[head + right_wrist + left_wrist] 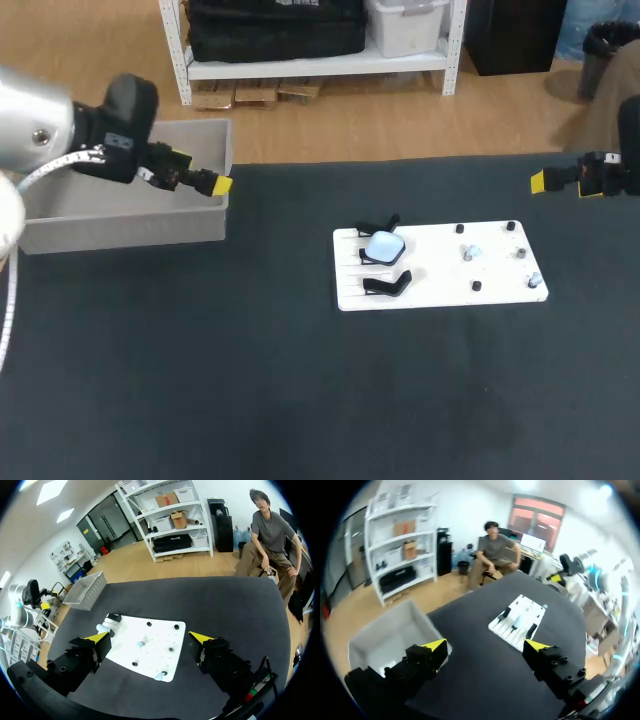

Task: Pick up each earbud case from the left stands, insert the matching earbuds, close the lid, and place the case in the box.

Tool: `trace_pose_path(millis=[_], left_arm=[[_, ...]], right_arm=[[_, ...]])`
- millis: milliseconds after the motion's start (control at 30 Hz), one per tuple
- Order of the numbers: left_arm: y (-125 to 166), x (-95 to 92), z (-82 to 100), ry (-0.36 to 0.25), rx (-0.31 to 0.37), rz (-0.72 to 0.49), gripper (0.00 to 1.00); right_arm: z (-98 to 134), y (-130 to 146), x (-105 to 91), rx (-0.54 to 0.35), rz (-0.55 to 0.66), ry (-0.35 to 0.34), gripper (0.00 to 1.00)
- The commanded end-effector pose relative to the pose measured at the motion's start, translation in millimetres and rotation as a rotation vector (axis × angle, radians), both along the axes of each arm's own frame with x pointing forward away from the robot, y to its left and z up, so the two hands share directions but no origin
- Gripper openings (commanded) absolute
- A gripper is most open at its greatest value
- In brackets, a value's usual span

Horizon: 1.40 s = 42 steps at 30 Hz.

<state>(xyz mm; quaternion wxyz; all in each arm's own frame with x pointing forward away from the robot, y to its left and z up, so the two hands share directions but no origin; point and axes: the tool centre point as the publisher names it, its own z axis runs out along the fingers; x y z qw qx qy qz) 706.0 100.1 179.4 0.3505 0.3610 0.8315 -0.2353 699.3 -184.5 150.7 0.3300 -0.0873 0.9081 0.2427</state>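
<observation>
A white board [432, 272] lies right of the table's middle. At its left end, a pale blue earbud case [384, 246] sits on a black stand, and a second black stand [388, 284] in front of it is empty. Small earbuds [470, 252] rest on pegs further right. My left gripper [218, 185] hangs open above the right rim of the grey box [120, 205], holding nothing. My right gripper [542, 181] is open and empty beyond the board's far right corner. From the right wrist the board [155, 640] and case [103, 628] lie below the open gripper [149, 637]. From the left wrist the case [520, 621] is far ahead of the open gripper [487, 647].
The grey box [390, 635] stands at the table's far left edge and looks empty. Black pegs dot the board's right half [511, 227]. Dark tabletop [250, 380] spreads in front of the board and the box.
</observation>
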Motion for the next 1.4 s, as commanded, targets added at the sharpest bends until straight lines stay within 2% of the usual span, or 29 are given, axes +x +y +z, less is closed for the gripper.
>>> trace_pose_path(millis=[33,233,600,900,1100,1267,1400], left_arm=[[-18,16.2,-6.3,-0.033,-0.016,-0.253,1.00],[-45,18.4,-13.5,-0.081,0.001,-0.399,1.00],[-88,11.0,-49.1,-0.154,0.013,-0.610,1.00],[-107,6.6,-71.6,-0.169,-0.060,-0.681,1.00],[-122,-3.0,-83.6,-0.183,-0.084,-0.713,1.00],[-134,-8.8,-94.3,-0.168,-0.111,-0.742,1.00],[-142,-5.3,-106.4,-0.139,-0.132,-0.740,1.00]], right_arm=[[-1,-1,0.9,0.004,0.005,0.000,1.00],[-1,-1,0.9,0.004,0.005,0.000,1.00],[-1,-1,0.9,0.004,0.005,0.000,1.00],[-1,-1,0.9,0.004,0.005,0.000,1.00],[-1,-1,0.9,0.004,0.005,0.000,1.00],[-1,-1,0.9,0.004,0.005,0.000,1.00],[-1,-1,0.9,0.004,0.005,0.000,1.00]])
